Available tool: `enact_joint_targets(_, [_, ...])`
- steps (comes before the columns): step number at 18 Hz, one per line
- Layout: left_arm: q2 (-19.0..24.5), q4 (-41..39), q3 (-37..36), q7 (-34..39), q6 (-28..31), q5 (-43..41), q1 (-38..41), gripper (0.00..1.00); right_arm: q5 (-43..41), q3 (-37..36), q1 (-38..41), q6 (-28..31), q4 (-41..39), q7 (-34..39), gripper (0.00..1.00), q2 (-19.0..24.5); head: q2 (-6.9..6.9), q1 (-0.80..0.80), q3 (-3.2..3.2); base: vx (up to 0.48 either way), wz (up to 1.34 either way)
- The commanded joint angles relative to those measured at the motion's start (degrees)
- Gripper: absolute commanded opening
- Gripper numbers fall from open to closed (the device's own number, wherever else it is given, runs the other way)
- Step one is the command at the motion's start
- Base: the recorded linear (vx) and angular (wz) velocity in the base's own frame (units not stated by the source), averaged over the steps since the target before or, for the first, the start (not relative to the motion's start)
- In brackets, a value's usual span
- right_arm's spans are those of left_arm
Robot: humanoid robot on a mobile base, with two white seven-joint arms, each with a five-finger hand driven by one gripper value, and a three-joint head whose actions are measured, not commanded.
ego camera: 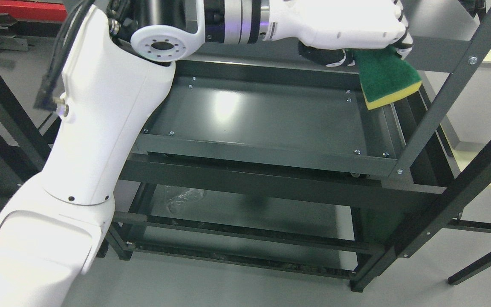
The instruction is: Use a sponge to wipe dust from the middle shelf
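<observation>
The left arm comes in from the lower left, bends at the elbow near the top of the view and reaches across to the right, so that the left hand ends up over the far right corner of the middle shelf. Its fingers are clamped on a sponge, gripping the upper part and leaving the rest hanging free below the hand. The sponge is tilted, with the green scouring face turned toward the camera and the yellow foam layer showing as a thin band along its lower edge. Held this way, the free end can be brought down to the tray while the hand itself stays above the shelf's raised rim.

The sponge's lower corner sits just at the right rim of the shelf, near the slanted metal upright of the rack. Whether it touches the metal or hangs slightly above cannot be told from this angle.

The shelf is a dark, shallow tray with small screws at its corners; it holds nothing, and a pale glare lies near its middle. Starting at a far corner looks sensible: strokes can then run left and toward the near edge without the forearm crossing the uprights. No part of the right arm shows. A lower shelf lies beneath.
</observation>
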Motion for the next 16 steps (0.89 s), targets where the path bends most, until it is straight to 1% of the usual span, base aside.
enact_joint_targets(1, [0.85,-0.77,-4.01,-2.48,-0.04,0.88,-4.22,0.21,0.00,0.00,0.07,4.14,-1.00,-0.07,1.00,-1.00,0.00,0.00,0.00,0.010,0.00])
enact_joint_targets(4, [0.85,-1.38,-3.13,-3.10,-0.04,1.66,-4.13,0.22,0.00,0.00,0.07,4.14,-1.00,-0.07,1.00,-1.00,0.00,0.00,0.00,0.013,0.00])
enact_joint_targets(5, [2.29,-1.99,-2.95,-3.18,-0.04,3.15,-4.13,0.22,0.00,0.00,-0.01,4.14,-1.00,-0.07,1.00,-1.00,0.00,0.00,0.00,0.000,0.00])
enact_joint_targets(9, [14.68,-4.54,-3.13,-4.24,-0.04,11.58,-4.22,0.22,0.00,0.00,0.07,4.14,-1.00,-0.07,1.00,-1.00,0.00,0.00,0.00,0.026,0.00])
enact_joint_targets(11, [22.49,-5.94,-3.74,-4.24,-0.04,16.67,-3.95,0.22,0.00,0.00,-0.01,4.14,-1.00,-0.07,1.00,-1.00,0.00,0.00,0.00,0.051,-0.05])
enact_joint_targets(16, [34.54,-9.11,-4.79,-4.24,-0.04,25.29,-3.78,0.22,0.00,0.00,0.07,4.14,-1.00,-0.07,1.00,-1.00,0.00,0.00,0.00,0.081,-0.03])
